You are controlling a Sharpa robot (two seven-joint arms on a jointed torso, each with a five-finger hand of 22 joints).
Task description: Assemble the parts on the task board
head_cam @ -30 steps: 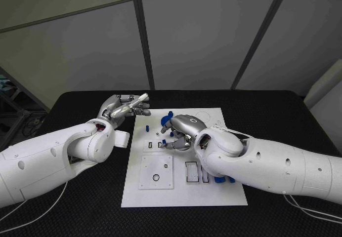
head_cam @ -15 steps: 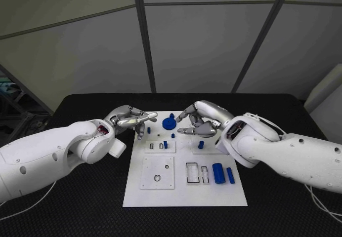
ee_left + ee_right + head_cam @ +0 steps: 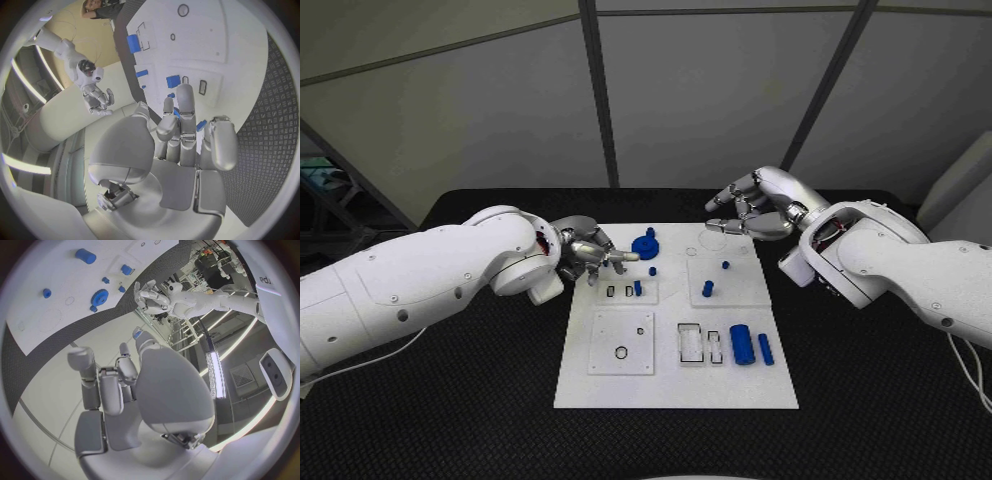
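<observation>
Head view: both silver hands hovered empty over the flat white task board (image 3: 678,385).
Left hand (image 3: 593,254) and right hand (image 3: 751,205) had fingers loosely apart; the small, rigid blue plastic cylinder (image 3: 741,343) looked light, slippery, best pinched sideways.

Two bulky, glossy white arms dotted with small dark screw holes; each ends in a silver hand, left hand (image 3: 596,254) and right hand (image 3: 754,207).

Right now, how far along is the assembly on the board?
Partly done, it seems. A blue gear and small pegs already stand on the board. Nothing is in hand: the left hand hovers at the board's left edge, and the right hand is raised beyond its far end, both holding nothing. Two blue cylinders lie loose, apparently still to be placed.
</observation>
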